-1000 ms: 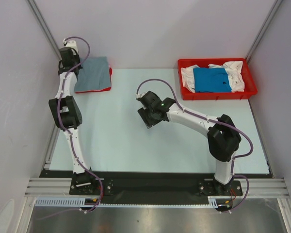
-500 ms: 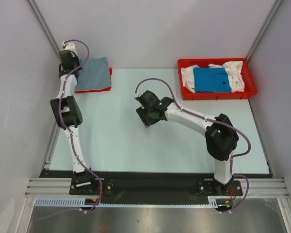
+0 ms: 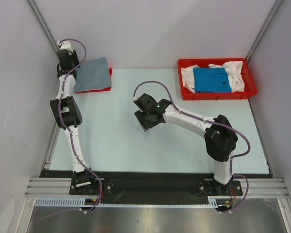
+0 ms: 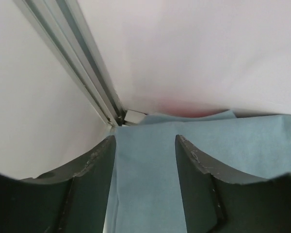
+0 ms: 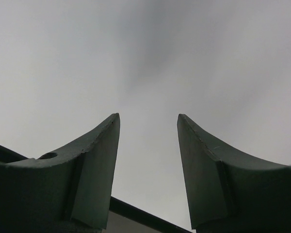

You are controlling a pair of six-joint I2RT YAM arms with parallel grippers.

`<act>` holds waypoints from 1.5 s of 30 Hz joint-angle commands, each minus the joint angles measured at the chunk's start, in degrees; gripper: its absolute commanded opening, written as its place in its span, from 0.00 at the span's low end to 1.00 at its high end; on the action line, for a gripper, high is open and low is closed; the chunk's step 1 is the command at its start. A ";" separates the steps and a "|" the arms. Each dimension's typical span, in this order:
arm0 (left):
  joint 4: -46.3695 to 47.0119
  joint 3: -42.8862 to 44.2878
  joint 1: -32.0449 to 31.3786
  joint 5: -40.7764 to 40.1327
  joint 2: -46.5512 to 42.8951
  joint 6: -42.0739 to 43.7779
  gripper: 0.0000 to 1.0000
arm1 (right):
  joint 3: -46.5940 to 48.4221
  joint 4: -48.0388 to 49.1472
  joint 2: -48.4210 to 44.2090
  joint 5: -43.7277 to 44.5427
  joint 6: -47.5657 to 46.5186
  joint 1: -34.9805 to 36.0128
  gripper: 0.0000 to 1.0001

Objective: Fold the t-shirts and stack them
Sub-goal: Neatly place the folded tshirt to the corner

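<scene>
T-shirt (image 3: 93, 75), grey, edge by wall corner (image 4: 128, 116) under released left pincer (image 4: 145, 138); right pincer (image 5: 149, 116) released above mid-table (image 3: 116, 138)

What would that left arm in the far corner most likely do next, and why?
Probably lift the left claw up and back from the grey t-shirt. Its jaws stand apart with nothing pinched, and the shirt lies folded flat on a red t-shirt, so that one looks finished; more wait in the red tray.

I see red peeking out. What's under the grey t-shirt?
Red cloth pokes out at the near and right edges of the grey t-shirt, probably another folded shirt. The rest, and anything below, is covered.
</scene>
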 commanded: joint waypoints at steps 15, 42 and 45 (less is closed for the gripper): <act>-13.54 -15.83 -6.90 30.51 -16.53 -12.36 0.19 | -11.26 3.66 -13.95 -0.57 4.18 0.35 0.56; -18.19 -20.94 -28.18 -28.26 -15.48 8.20 0.66 | -16.36 4.01 -20.29 0.49 8.05 -0.27 0.57; -20.49 -16.89 -27.30 -28.01 -12.66 9.16 0.64 | -16.01 3.92 -20.37 0.58 7.88 -0.27 0.57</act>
